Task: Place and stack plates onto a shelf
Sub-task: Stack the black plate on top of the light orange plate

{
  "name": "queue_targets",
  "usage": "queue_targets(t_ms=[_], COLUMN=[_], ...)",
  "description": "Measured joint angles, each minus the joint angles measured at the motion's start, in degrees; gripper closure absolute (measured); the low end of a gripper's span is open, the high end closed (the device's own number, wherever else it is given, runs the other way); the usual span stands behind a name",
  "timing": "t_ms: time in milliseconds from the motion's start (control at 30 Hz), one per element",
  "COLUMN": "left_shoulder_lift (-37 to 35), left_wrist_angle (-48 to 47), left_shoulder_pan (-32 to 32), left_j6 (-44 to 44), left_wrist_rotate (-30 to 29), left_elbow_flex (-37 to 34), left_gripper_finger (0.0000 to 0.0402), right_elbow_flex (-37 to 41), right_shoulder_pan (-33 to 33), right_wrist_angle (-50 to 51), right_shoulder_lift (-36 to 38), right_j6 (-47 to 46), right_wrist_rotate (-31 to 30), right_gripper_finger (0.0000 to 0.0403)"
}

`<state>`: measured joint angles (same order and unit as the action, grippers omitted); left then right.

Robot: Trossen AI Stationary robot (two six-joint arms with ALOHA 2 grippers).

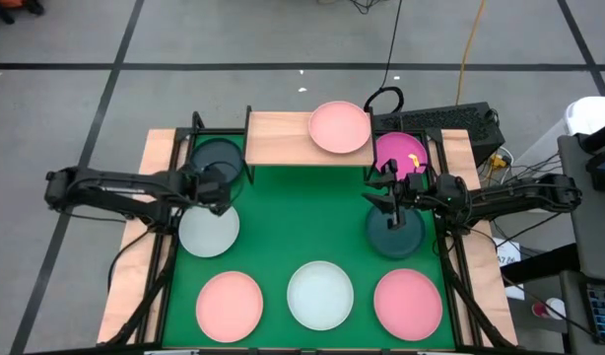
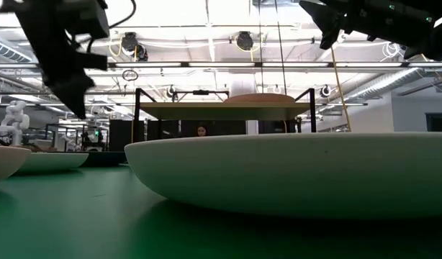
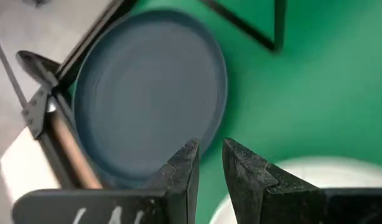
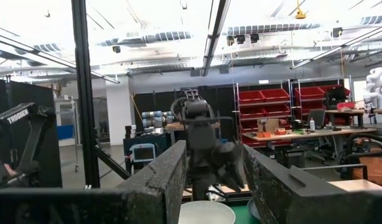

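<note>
My green-topped bench point(image 1: 312, 202) fills the middle of the overhead frame, with bare wood showing along its left and right edges. At its upper edge stands the shelf point(image 1: 278, 138), a light-wood board on thin black legs, and one pale pink plate point(image 1: 340, 127) rests on the board's right end. A magenta plate point(image 1: 401, 155) lies just right of the shelf, at upper right. A dark teal-grey plate point(image 1: 218, 158) lies at upper left, beside the shelf's left legs. A second dark plate point(image 1: 396, 235) sits right of centre, directly under my right arm. A pale mint-white plate point(image 1: 209, 232) sits left of centre. Three more line the lower edge: pink at lower left point(image 1: 230, 303), mint-white in the middle point(image 1: 320, 294), pink at lower right point(image 1: 408, 301). In the level view the middle one point(image 2: 293, 173) looms across the foreground, with the shelf point(image 2: 224, 110) behind it.

My left end effector point(image 1: 219, 192) reaches in from the left and hangs between the upper-left dark plate and the mint-white one below it; the wrist camera shows its fingers point(image 3: 181, 168) a narrow gap apart, holding nothing, above the near rim of that dark plate point(image 3: 147, 93). My right end effector point(image 1: 386, 192) comes in from the right, raised above the right-hand dark plate, its fingers point(image 4: 160, 177) spread apart and empty.
</note>
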<state>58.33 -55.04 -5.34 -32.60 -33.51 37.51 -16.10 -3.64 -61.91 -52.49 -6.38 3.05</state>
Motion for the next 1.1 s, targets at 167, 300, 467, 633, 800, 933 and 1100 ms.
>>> queue_targets(t_ms=[167, 300, 467, 633, 800, 933, 1100], left_shoulder_lift=[3.4, 7.2, 11.8, 15.6, 18.0, 18.5, 18.0], left_wrist_angle=[10.2, 11.0, 12.5, 14.4, 15.8, 15.8, 15.4], left_shoulder_pan=[-2.5, -5.7, -8.8, -10.3, -10.8, -10.8, -10.7], left_j6=[4.7, 6.7, 9.2, 10.1, 11.2, 11.4, 11.4], left_wrist_rotate=[0.5, 0.5, 0.5, 2.1, 2.5, 2.6, 4.0], left_elbow_flex=[-3.5, -3.9, -3.9, -3.9, -3.9, -3.9, -3.9], left_gripper_finger=[0.0324, 0.0324, 0.0324, 0.0324, 0.0324, 0.0324, 0.0324], right_elbow_flex=[0.0, 0.0, 0.0, 0.0, 0.0, 0.0, 0.0], right_shoulder_pan=[0.0, 0.0, 0.0, 0.0, 0.0, 0.0, 0.0], right_wrist_angle=[0.0, 0.0, 0.0, 0.1, 0.7, 0.9, 0.9], right_shoulder_lift=[0.0, 0.0, 0.0, 0.0, 0.0, 0.0, 0.0], right_j6=[0.2, 0.0, 0.0, 0.0, 0.0, 0.0, 0.0], right_wrist_rotate=[0.0, 0.0, 0.0, 0.0, 0.0, 0.0, 0.0], right_gripper_finger=[0.0261, 0.0261, 0.0261, 0.0261, 0.0261, 0.0261, 0.0261])
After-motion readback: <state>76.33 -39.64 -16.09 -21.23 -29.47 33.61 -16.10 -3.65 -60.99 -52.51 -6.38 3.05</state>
